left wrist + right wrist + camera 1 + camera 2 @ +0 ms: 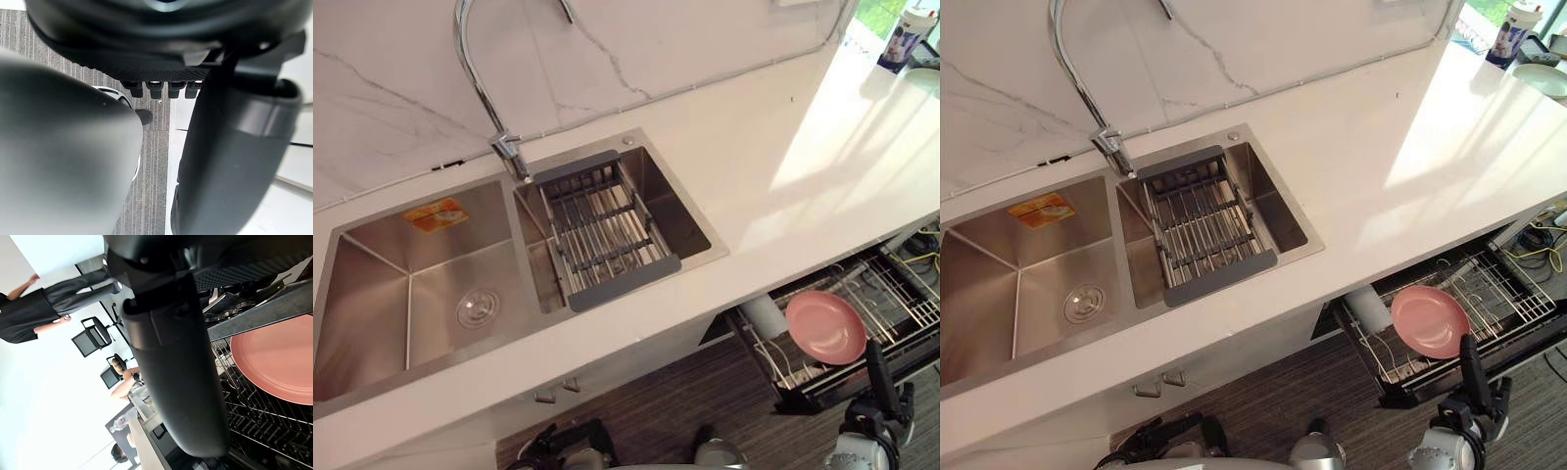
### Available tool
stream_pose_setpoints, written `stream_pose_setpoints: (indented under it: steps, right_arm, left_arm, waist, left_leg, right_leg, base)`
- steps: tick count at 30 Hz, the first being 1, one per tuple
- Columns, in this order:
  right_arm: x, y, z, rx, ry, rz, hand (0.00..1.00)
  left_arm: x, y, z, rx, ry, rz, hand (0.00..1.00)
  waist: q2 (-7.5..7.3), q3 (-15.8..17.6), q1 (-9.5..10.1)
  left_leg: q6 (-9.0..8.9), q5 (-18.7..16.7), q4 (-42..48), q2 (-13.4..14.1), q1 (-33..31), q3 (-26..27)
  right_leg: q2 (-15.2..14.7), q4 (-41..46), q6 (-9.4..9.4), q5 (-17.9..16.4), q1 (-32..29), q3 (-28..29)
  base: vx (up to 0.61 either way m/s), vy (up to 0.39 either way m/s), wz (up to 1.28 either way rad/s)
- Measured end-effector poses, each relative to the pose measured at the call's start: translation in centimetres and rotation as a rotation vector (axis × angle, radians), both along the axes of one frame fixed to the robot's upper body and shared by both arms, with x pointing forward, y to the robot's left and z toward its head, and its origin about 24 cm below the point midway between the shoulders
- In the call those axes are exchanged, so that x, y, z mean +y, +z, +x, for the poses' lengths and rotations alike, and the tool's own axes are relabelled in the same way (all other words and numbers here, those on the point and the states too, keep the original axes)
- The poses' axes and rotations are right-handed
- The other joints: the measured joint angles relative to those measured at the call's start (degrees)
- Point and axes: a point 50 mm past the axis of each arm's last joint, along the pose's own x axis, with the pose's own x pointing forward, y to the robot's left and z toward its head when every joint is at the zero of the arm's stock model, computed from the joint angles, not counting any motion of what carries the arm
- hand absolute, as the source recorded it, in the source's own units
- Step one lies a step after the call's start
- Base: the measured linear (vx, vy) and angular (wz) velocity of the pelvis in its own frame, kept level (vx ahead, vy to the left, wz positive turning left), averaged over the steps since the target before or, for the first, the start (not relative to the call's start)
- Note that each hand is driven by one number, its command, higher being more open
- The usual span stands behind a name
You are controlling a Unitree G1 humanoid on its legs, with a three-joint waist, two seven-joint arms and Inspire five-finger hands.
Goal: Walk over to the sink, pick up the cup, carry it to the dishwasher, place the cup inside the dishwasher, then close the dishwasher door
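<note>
The white cup lies on its side in the pulled-out dishwasher rack, just left of a pink plate. The rack sticks out from under the counter at the lower right, with the door open. My right hand hangs in front of the rack's near edge, fingers straight and holding nothing; in its wrist view its thumb stands before the pink plate. My left hand hangs low over the floor by the sink cabinet, relaxed and empty.
A steel double sink with a tall tap is set in the white counter; a grey drain basket spans its right bowl. A container and a dish stand at the counter's far right. A person and chairs show beyond.
</note>
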Motion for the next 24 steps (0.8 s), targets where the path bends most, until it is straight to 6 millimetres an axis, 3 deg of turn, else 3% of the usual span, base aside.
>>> stream_pose_setpoints:
  steps: [7,11,15,17,24]
  right_arm:
    - [-0.9,2.2,3.8,-0.072,0.086,-0.041,1.0]
    - [-0.7,3.8,6.8,-0.15,0.125,-0.043,1.0]
    - [-0.5,3.8,7.4,-0.272,0.096,0.044,1.0]
    - [0.6,4.3,9.1,-0.421,0.081,0.133,1.0]
    - [0.7,6.0,10.7,-0.502,0.07,0.118,1.0]
  left_arm:
    - [0.1,0.1,0.2,-0.022,-0.006,-0.009,1.0]
    - [0.2,-0.1,-1.0,-0.009,0.002,-0.022,1.0]
    - [-0.2,-0.2,-1.4,-0.021,0.025,-0.036,1.0]
    - [-0.6,-0.2,-1.2,-0.033,0.024,-0.043,1.0]
    - [-1.3,-0.2,-0.6,-0.066,0.054,-0.071,1.0]
  waist:
    - [1.83,0.99,2.03]
    - [2.56,1.37,2.72]
    - [3.34,1.89,4.0]
    - [4.73,2.41,4.01]
    - [6.83,3.75,5.42]
  left_leg:
    - [-0.48,1.0,0.3,-0.58,-1.75,-3.12]
    - [-0.77,1.53,0.96,-1.05,-3.67,-5.05]
    - [-1.74,2.21,1.32,-1.75,-3.97,-6.37]
    - [-1.61,2.37,1.95,-2.2,-4.66,-6.81]
    - [-0.86,1.77,0.17,-1.07,-7.36,-7.11]
  right_leg:
    - [-1.1,2.33,0.15,-1.05,-0.56,-2.81]
    - [-2.37,5.31,0.07,-2.14,-1.98,-4.4]
    - [-3.78,7.71,0.3,-3.19,-1.93,-5.65]
    - [-4.82,9.78,0.14,-4.5,-3.02,-5.61]
    - [-5.12,14.06,-1.23,-5.37,-7.94,-5.19]
  base:
    - [-0.02,0.021,0.22]
    - [-0.01,0.021,0.24]
    - [-0.03,0.03,0.22]
    - [-0.12,0.063,0.05]
    - [-0.12,0.006,-0.02]
